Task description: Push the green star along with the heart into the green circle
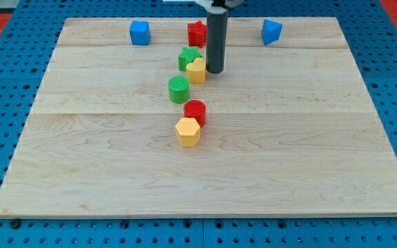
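**Rod beside the star and heart pair, green circle just below**

Nothing here acts as a container; the only thing bearing objects is the wooden board (309, 158), with all the blocks lying loose on its surface.

The arm comes in from the view's top as a straight dark rod standing upright. My tip (215, 71) rests on the board just to the right of the yellow heart (197, 71), so close that it appears to touch it, though the angle does not settle that. There is no hand or claw to open or close; the rod grips nothing.

The green star (189, 58) sits up and to the left of the heart, the two pressed together. The green circle (179, 89) lies just below and left of them, near but with a sliver of board between it and the heart.

Counted by colour: two green blocks, the star and the circle. Two yellow blocks, the heart and a yellow hexagon (188, 131) lower down the middle. Two red blocks: a red cylinder (195, 111) touching the hexagon's top edge, and a red block (196, 32) at the far edge, its shape partly hidden by the rod. Two blue blocks along the far edge: a blue cube (140, 32) at the left and a blue block (271, 32) at the right. Eight in all.
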Robot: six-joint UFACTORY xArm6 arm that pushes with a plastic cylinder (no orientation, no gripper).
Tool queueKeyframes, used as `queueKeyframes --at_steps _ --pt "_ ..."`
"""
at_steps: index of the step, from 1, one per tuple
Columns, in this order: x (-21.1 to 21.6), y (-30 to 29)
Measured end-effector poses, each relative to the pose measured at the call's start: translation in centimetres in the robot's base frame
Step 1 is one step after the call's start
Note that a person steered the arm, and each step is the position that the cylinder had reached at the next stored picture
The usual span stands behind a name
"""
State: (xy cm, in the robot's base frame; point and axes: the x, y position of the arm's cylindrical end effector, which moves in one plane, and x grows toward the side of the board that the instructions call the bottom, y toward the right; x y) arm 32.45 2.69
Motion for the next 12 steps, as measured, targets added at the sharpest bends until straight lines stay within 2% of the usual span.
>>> queueKeyframes --at_steps 1,3,4,5,6,7,8,9,10,11,12 --pt "0.9 1.3" --pt "-5.3 -1.6" --pt "-3.9 -6.4" --pt "-3.7 -8.7" --pt "-3.7 -6.4" --pt "-2.9 1.3" --pt "1.1 -1.8" --pt "1.1 -5.7" --pt "1.4 -1.3" --pt "-0.7 -0.6" --pt "-1.5 4.7"
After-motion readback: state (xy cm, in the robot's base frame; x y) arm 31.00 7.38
